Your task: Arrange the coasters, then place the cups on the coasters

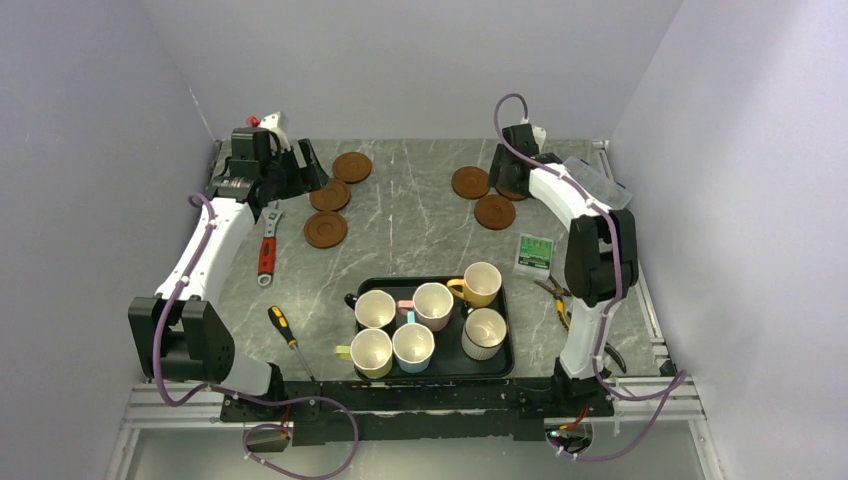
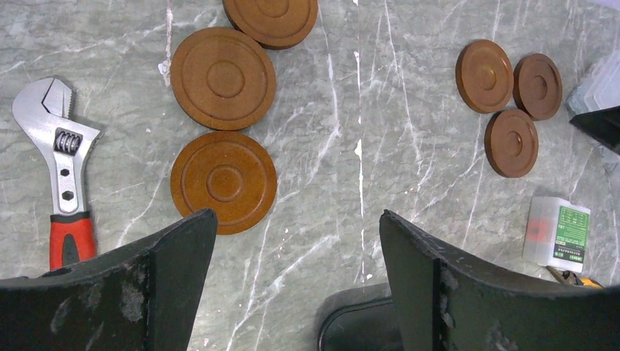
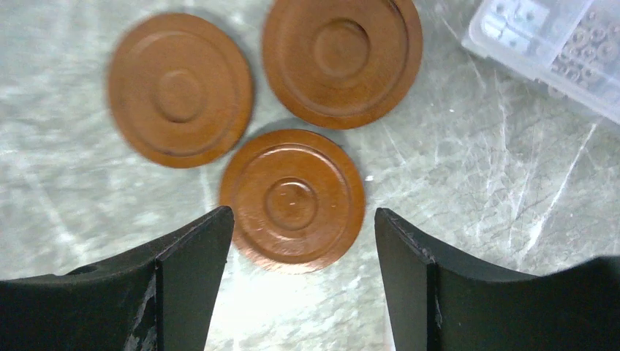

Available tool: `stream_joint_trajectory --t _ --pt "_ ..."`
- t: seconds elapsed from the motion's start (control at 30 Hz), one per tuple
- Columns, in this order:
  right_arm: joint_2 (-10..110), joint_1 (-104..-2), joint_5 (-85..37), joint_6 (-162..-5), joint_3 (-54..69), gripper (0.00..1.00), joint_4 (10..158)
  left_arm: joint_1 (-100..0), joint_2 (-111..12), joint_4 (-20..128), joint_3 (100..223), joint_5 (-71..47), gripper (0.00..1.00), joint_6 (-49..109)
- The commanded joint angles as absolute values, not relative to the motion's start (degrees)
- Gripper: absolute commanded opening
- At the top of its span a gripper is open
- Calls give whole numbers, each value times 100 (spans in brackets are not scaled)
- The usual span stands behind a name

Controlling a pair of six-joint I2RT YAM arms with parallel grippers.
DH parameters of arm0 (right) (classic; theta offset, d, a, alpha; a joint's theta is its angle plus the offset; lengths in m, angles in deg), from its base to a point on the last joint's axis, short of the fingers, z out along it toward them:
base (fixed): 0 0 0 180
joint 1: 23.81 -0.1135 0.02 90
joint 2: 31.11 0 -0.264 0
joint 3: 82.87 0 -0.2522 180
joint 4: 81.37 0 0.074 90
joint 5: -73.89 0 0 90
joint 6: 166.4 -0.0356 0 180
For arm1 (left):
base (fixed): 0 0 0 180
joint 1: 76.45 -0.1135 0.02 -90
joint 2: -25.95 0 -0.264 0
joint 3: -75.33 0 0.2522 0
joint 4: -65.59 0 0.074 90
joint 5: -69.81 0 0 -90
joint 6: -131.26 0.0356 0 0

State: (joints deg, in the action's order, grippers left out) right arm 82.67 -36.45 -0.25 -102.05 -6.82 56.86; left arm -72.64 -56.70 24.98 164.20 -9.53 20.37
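Three reddish-brown coasters [image 1: 325, 229] lie in a row at the back left. More coasters [image 1: 494, 211] cluster at the back right. Several cups [image 1: 433, 305] stand on the black tray [image 1: 503, 362] near the front. My left gripper [image 2: 296, 219] is open and empty above bare table, its left finger beside the nearest coaster [image 2: 224, 181]. My right gripper [image 3: 303, 216] is open, hovering over its cluster. One coaster [image 3: 292, 199] lies flat just beyond and between the fingertips, touching neither. Two others [image 3: 180, 89] sit behind it.
An adjustable wrench [image 1: 267, 245] with a red handle lies left of the coasters, and a screwdriver [image 1: 288, 335] lies left of the tray. A green-labelled box [image 1: 534, 253], pliers [image 1: 555, 300] and a clear parts box [image 1: 598, 182] sit on the right.
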Motion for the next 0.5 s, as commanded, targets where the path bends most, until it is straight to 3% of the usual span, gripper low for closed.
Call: stream_joint_trajectory --t 0.0,0.47 --pt "7768 -4075 -282 -9990 -884 76 5950 -7284 -5461 2722 16422 -952 87 1955" --pt "9160 -6568 -1398 -10123 -2442 76 6390 -7427 -5370 2668 16437 -1061 88 1903"
